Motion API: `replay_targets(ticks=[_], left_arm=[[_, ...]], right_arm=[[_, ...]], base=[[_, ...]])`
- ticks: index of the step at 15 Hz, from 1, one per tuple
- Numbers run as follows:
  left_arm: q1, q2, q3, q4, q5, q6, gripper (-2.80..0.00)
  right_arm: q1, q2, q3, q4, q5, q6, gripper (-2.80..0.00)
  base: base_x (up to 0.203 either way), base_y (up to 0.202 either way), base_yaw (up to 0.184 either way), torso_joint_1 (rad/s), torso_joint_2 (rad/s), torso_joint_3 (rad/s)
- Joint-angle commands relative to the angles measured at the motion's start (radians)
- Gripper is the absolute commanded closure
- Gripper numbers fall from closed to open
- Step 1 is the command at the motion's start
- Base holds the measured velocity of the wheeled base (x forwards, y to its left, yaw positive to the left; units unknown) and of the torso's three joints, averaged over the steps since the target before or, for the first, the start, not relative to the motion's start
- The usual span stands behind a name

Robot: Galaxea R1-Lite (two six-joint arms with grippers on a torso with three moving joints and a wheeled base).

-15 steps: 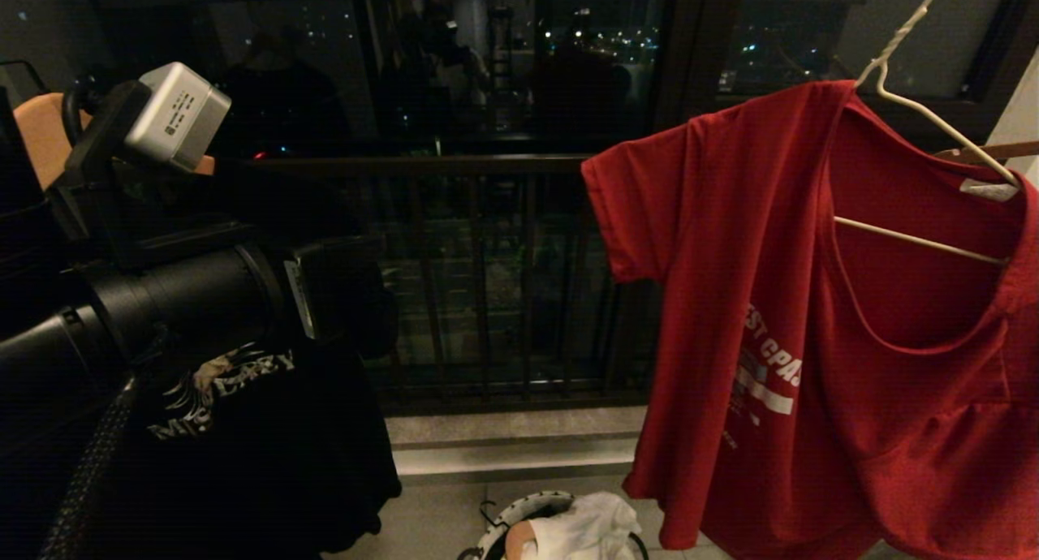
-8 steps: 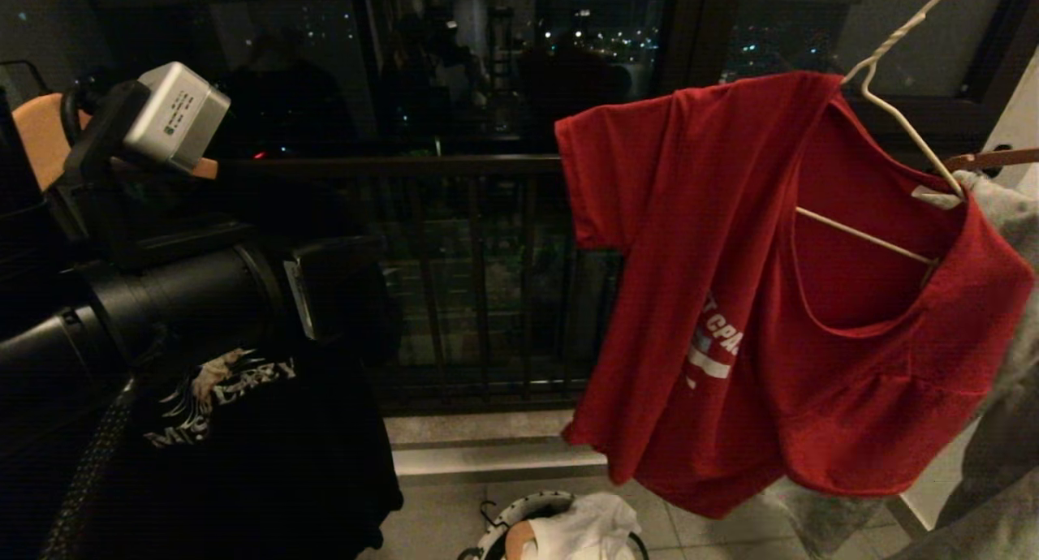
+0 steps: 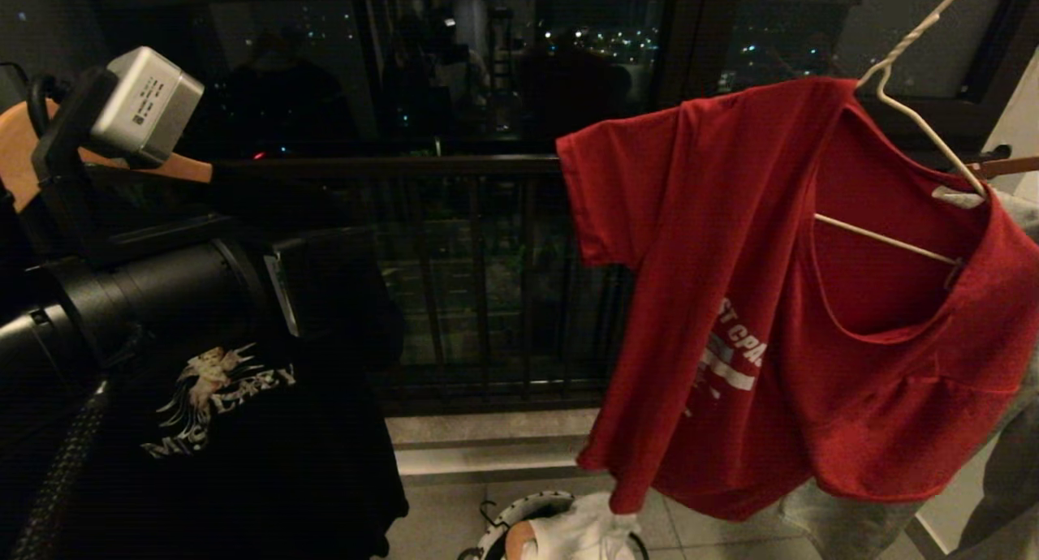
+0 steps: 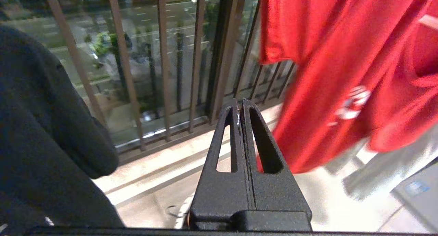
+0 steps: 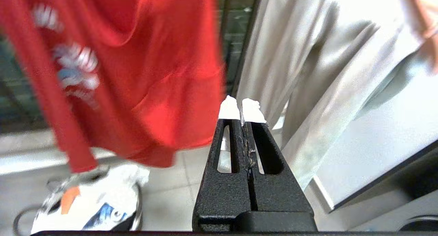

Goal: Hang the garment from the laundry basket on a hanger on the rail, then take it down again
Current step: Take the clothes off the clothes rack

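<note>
So the red T-shirt (image 3: 730, 300) is up on the white wire hanger (image 3: 909, 105), and the hanger's hook runs out of the top of the head view, so I can't actually see it sitting on the rail. The shirt hangs crooked, one sleeve sticking out toward the window, the neckline sagging low on the other side, with the hanger's bottom wire showing through the neck opening.

Both tools are pinched fully together and holding nothing. The left tool (image 4: 240, 104) points at the balcony railing (image 4: 160, 65), with the red shirt off to one side of it and the black angel-print tee (image 3: 219, 430) close under that arm. The right tool (image 5: 242, 104) sits low, just beside the shirt's bottom hem, with grey fabric (image 5: 308, 68) hanging right behind it.

The bit that matters, I reckon: hanging looks done, so the take-down is next, and the hanger neck is high above the right tool. The wire's long axis runs slanted, up toward the hook. The right arm is clearly the nearer one, so I'd guess it has to open up and climb to the neck, not go at the cloth.

The laundry basket (image 3: 507, 527) is on the floor below the shirt's hem, a white cloth (image 3: 584, 532) bunched in it.
</note>
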State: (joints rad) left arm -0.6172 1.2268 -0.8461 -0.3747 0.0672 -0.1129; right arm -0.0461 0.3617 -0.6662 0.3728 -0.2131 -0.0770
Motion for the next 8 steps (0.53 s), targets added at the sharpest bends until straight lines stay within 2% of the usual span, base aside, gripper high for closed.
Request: replay_targets(ticks=[1,4,6,8], left_arm=[[0.0,-0.003,0.013,-0.004,0.001,0.026,0.0],[0.0,0.0,0.023,-0.029,0.002,0.056,0.0],[0.018,0.002,0.036,-0.029,0.006,0.117,0.0],[0.031,0.004,0.034,-0.029,0.006,0.125,0.0]], right_arm=[[-0.013,-0.107,0.118,-0.004,0.047,0.001,0.0],[-0.004,-0.13,0.257,-0.083,0.126,0.014,0.0],[0.014,-0.175,0.343,-0.124,0.193,0.011,0.0],[0.04,-0.204,0.417,-0.133,0.212,-0.015,0.0]], base=[[0.0,0.0,0.0,0.0,0.0,0.0],[0.0,0.0,0.0,0.0,0.0,0.0],[0.0,0.0,0.0,0.0,0.0,0.0],[0.0,0.0,0.0,0.0,0.0,0.0]])
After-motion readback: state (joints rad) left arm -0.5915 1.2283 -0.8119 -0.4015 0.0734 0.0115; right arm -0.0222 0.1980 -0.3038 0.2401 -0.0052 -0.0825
